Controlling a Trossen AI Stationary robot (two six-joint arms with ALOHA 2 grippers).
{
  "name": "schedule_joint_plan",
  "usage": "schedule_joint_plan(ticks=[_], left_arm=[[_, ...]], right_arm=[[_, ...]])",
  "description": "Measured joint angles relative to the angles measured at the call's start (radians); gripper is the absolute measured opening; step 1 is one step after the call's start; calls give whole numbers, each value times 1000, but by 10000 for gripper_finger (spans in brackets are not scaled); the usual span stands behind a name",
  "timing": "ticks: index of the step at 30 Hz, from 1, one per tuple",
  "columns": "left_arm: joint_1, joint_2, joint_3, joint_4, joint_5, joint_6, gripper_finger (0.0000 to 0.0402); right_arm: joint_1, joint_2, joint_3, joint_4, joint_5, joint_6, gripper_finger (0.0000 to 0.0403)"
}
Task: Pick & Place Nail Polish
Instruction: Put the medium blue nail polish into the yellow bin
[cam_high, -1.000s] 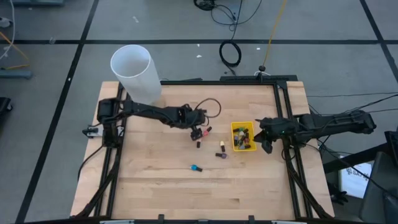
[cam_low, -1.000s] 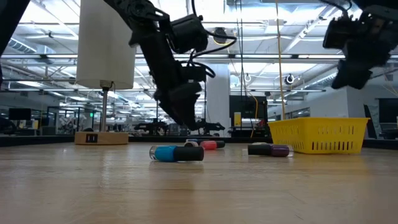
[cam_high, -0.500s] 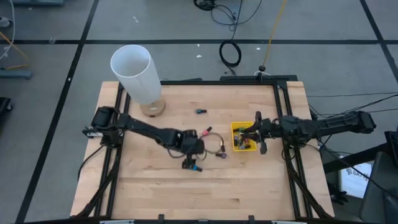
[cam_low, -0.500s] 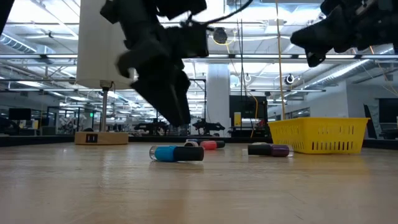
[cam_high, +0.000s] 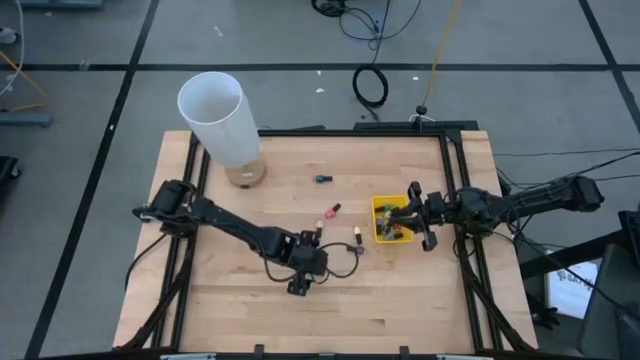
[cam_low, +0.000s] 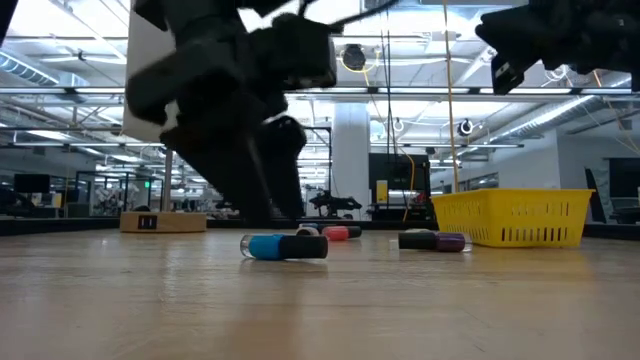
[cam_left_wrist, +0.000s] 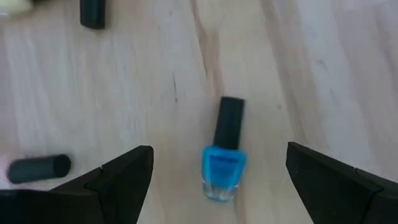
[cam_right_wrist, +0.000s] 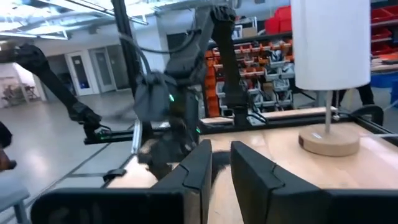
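Left gripper (cam_left_wrist: 217, 180) is low over the counter (cam_high: 250, 310), near its middle toward the front. Its fingers (cam_left_wrist: 118, 174) are spread wide with the blue nail polish bottle (cam_left_wrist: 224, 158) lying between them, nothing pinched. The bottle is on its side, dark cap pointing away from the wrist; fingers stand clear of it on both sides.

In the low view the same blue bottle (cam_low: 282, 246) lies flat on the wood with the left arm's dark bulk right behind it.

Other bottles loose on the counter: a pink one (cam_high: 329, 212), a yellowish one (cam_high: 356, 236), and a dark teal one (cam_high: 322, 179) farther back (well apart from the rest). The low view also shows a purple one (cam_low: 433, 241) lying just beside the yellow bin (cam_low: 515, 217).

The yellow bin (cam_high: 376, 206) on the right side of the counter holds several bottles, mixed colours, too small to count.

Right gripper (cam_high: 418, 214) hangs at the bin's right edge. Its fingers (cam_right_wrist: 193, 171) are nearly pressed together, only a narrow gap, most likely something in them.

White cylinder (cam_high: 214, 120) stands at the back left corner.
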Motion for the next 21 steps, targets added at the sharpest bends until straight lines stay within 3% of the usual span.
schedule_joint_plan(ticks=[11,21], left_arm=[[17,167,204,-182,18,38,360],[30,179,209,-208,55,27,359]], right_arm=[[50,13,14,17,2,-20,50],[57,13,14,21,4,-19,50]])
